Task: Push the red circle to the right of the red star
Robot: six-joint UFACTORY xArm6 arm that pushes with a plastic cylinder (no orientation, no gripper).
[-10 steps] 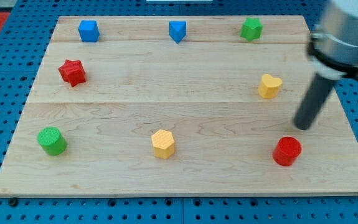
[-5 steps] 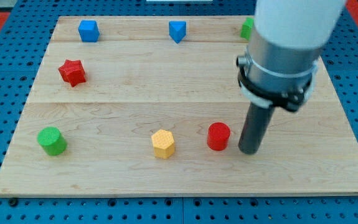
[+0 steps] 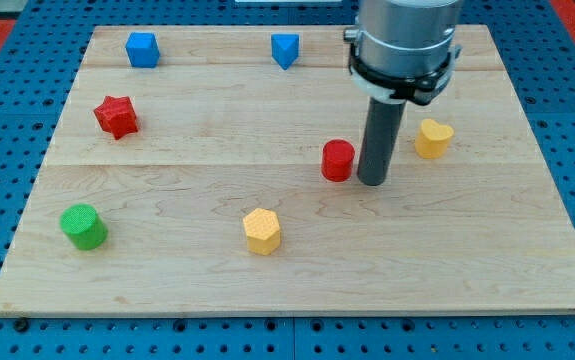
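- My tip [image 3: 372,182], the lower end of the straight dark rod, rests on the pale wooden board [image 3: 297,285] just to the view's right of the red circle block [image 3: 338,160], touching it or all but touching it; the exact contact cannot be made out.
- The rod is a plain pusher with nothing that spreads or pinches; it grips no block.
- The red circle block sits a little right of the board's middle, well apart from the red star block [image 3: 116,116], which lies near the board's left edge and slightly higher in the view.
- A yellow heart-shaped block [image 3: 432,138] lies near the rod on its right, slightly higher in the view.
- A yellow hexagonal block [image 3: 262,230] lies below and to the left of the red circle block.
- A green round block [image 3: 84,226] sits near the lower left.
- A blue cube-like block [image 3: 142,49] and a blue block of less clear shape [image 3: 285,49] lie along the top edge.
- The arm's grey body [image 3: 404,45] covers part of the upper right of the board.
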